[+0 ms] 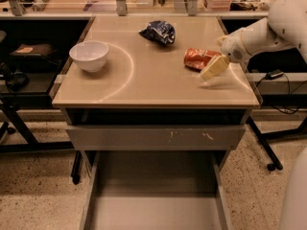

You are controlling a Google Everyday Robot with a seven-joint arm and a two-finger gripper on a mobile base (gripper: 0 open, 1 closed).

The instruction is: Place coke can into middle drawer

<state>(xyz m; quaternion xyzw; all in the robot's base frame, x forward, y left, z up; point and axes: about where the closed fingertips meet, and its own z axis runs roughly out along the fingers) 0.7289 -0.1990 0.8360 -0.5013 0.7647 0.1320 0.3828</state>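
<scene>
The coke can (197, 58) is orange-red and lies on its side on the right part of the tan tabletop (144, 80). My gripper (214, 67) is pale cream. It hangs just right of the can, low over the table, and overlaps the can's right end. The white arm (268, 30) comes in from the upper right. The middle drawer (153, 200) is pulled out at the bottom of the view, and its flat grey floor is bare.
A white bowl (89, 55) sits at the table's left. A dark blue snack bag (158, 31) lies at the back centre. A shut drawer front with pale scratches (153, 137) is above the open drawer. Dark shelving stands on both sides.
</scene>
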